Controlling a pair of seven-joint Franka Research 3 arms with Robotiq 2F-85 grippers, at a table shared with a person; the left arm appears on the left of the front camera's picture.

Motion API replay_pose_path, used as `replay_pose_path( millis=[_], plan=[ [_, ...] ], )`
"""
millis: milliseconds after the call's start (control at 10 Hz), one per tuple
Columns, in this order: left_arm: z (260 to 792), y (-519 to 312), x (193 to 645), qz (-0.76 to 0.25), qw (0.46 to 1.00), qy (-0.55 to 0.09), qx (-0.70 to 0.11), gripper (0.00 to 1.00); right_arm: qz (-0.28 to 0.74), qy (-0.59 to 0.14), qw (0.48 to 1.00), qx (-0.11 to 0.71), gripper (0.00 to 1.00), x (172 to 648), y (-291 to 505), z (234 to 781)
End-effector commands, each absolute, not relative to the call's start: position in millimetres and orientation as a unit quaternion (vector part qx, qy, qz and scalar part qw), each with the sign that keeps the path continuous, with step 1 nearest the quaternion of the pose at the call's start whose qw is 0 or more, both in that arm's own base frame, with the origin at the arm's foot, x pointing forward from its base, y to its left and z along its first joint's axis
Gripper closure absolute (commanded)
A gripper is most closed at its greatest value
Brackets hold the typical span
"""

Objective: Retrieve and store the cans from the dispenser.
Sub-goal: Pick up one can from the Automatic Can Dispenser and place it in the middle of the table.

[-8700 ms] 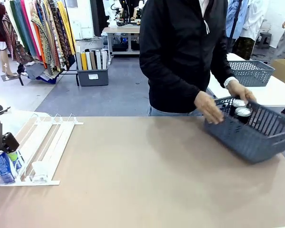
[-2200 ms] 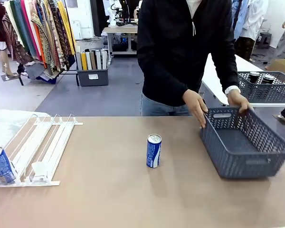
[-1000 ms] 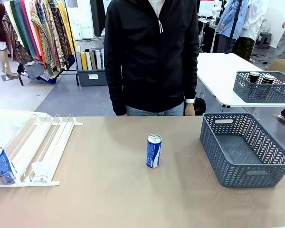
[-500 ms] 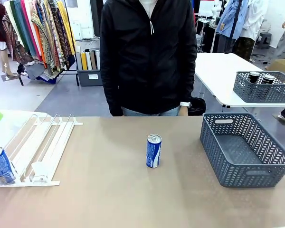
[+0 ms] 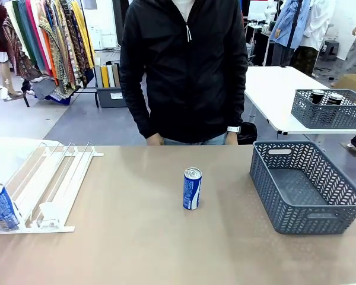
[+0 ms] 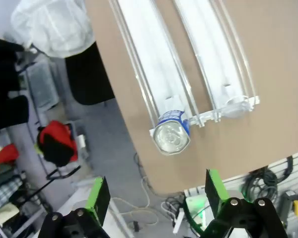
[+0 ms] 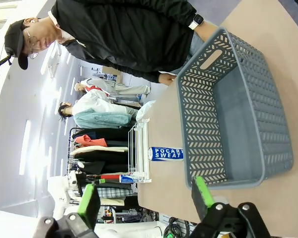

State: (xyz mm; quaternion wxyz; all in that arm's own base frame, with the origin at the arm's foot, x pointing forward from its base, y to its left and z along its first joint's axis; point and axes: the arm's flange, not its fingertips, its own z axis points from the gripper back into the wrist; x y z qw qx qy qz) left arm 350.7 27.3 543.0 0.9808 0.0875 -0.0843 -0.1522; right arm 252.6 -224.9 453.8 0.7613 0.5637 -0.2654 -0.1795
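Observation:
One blue can point(image 5: 191, 188) stands upright in the middle of the table, also seen lying sideways in the picture as a blue can point(image 7: 165, 153). A second blue can point(image 5: 1, 206) sits at the front stop of the white dispenser point(image 5: 53, 184) at the left. My left gripper point(image 6: 156, 196) hovers open high above that can point(image 6: 173, 137) at the low end of the dispenser point(image 6: 159, 74), nothing between its fingers. My right gripper point(image 7: 145, 198) is open too, apart from the grey basket point(image 7: 233, 119).
An empty grey mesh basket point(image 5: 305, 187) stands at the table's right. A person in a black jacket point(image 5: 184, 71) stands at the far edge, hands low. Another basket point(image 5: 332, 108) with dark cans rests on a white table behind.
The person has shifted slightly to the left. A green pad at the left edge of the front view has moved out of sight. Cans and basket have not moved.

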Motion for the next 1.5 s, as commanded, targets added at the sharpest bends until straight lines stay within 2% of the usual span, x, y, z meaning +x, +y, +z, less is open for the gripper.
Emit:
replay_pose_path(
  millis=[0, 300, 400, 700, 1000, 1200, 1400],
  plan=[
    [547.6, 32.9, 348.1, -0.154, 0.983, -0.099, 0.035, 0.00, -0.179, -0.269, 0.755, 0.570, 0.00, 253.0, -224.2, 457.2],
    [543.9, 31.5, 350.1, -0.153, 0.983, -0.094, 0.049, 0.00, -0.179, -0.269, 0.755, 0.570, 0.00, 253.0, -224.2, 457.2],
    [522.5, 36.7, 341.7, -0.110, 0.989, -0.100, 0.020, 0.00, -0.179, -0.269, 0.755, 0.570, 0.00, 253.0, -224.2, 457.2],
    [486.4, 47.2, 325.9, -0.021, 0.992, -0.121, 0.002, 0.00, -0.179, -0.269, 0.755, 0.570, 0.00, 253.0, -224.2, 457.2],
    [452.0, 47.9, 335.9, 0.007, 0.997, -0.080, -0.002, 0.00, -0.179, -0.269, 0.755, 0.570, 0.00, 253.0, -224.2, 457.2],
    [431.9, 43.1, 346.5, 0.033, 0.996, -0.078, 0.033, 0.00, -0.179, -0.269, 0.755, 0.570, 0.00, 253.0, -224.2, 457.2],
    [417.6, 40.3, 360.0, 0.029, 0.998, -0.058, 0.025, 0.00, -0.179, -0.269, 0.755, 0.570, 0.00, 253.0, -224.2, 457.2]
  ],
)
